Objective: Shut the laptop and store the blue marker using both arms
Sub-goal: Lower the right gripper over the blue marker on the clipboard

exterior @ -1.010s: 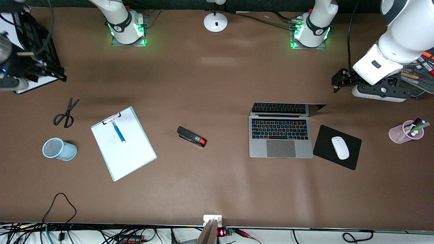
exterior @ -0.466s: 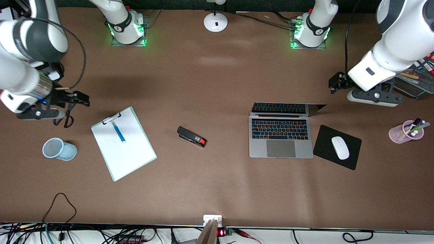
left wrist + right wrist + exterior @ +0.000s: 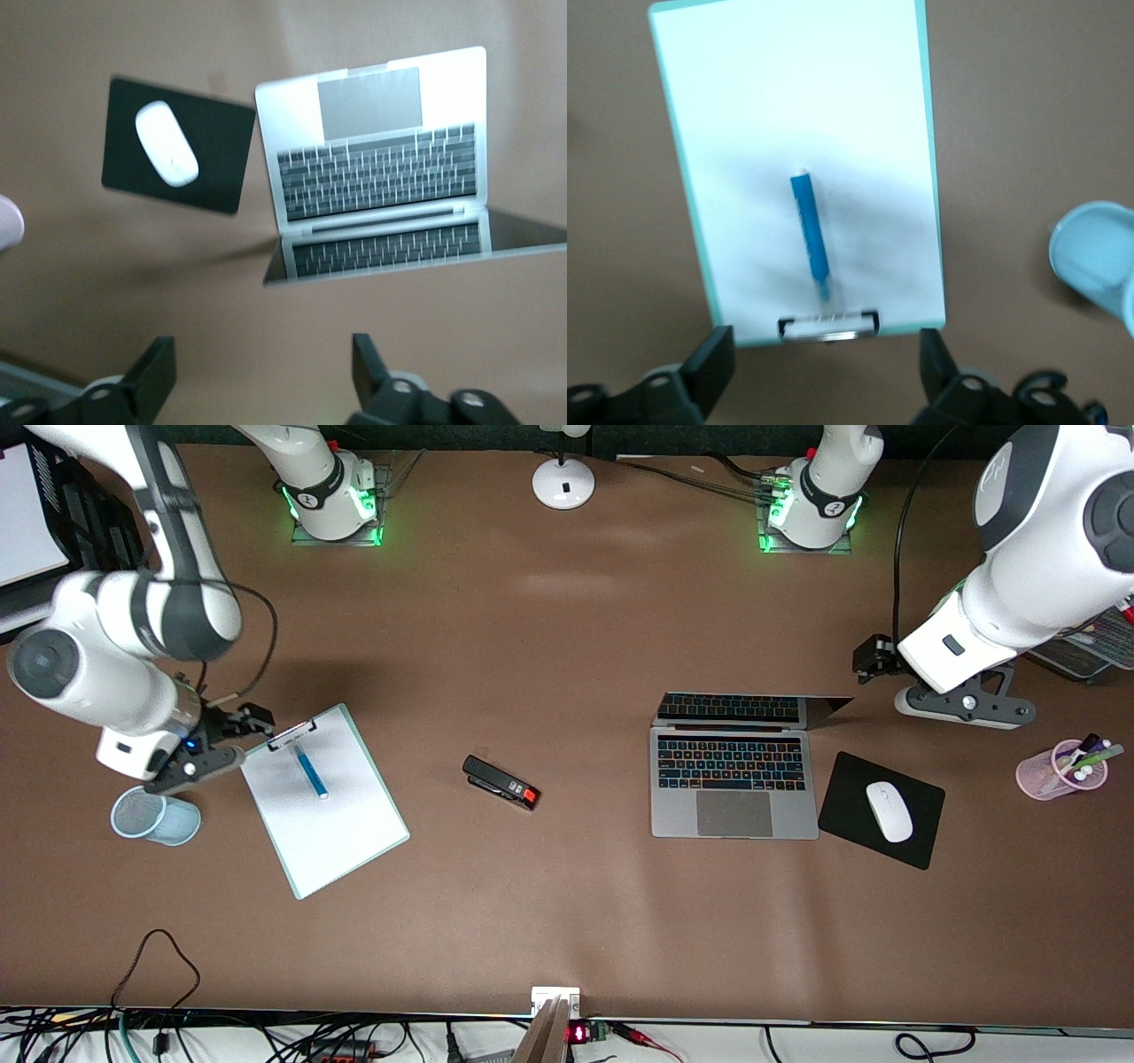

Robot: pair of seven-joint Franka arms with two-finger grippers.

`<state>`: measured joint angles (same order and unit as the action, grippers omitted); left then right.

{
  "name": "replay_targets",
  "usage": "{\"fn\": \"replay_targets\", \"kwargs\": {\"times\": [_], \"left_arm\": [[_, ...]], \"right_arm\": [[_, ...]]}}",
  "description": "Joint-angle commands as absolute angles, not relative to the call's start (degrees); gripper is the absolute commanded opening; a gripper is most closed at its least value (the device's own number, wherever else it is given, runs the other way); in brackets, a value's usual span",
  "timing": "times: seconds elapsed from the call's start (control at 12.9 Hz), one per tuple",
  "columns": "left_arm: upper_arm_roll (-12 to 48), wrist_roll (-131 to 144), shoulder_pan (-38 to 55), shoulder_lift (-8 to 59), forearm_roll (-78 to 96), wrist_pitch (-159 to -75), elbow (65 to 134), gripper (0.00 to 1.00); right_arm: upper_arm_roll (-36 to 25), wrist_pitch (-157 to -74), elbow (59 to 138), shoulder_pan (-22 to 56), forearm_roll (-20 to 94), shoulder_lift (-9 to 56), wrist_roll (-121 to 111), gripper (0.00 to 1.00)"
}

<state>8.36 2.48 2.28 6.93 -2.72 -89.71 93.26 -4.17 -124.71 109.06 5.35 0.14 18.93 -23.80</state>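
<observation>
Front view: brown table. Laptop open, centre-right; blue marker on clipboard, centre-left. My left gripper and right gripper hover, fingers apart, empty.

The left arm's black two-finger tool is cut off at the left wrist view's edge, so only its two finger stubs show. The right arm's black two-finger tool is cropped the same way. A pale blue mesh cup runs off the right wrist view's edge. The thin silver-grey laptop's upright screen shows edge-on from the front, its face mostly hidden. Pens in the pink translucent cup are too small to tell apart.
</observation>
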Motion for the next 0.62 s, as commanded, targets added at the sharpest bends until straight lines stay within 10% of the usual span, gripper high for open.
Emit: {"fn": "replay_targets", "kwargs": {"times": [0.0,0.54], "left_arm": [[8.17,2.02,2.55,8.26,-1.67,-83.77,90.79,0.02],[8.26,4.13,2.20,4.41,2.64,-82.44,97.89,0.00]], "right_arm": [[-3.43,-128.13,108.28,5.71,0.35,22.49,-27.67,0.82],[-0.53,-131.66,103.63,5.80,0.26,30.84,-30.41,0.51]]}}
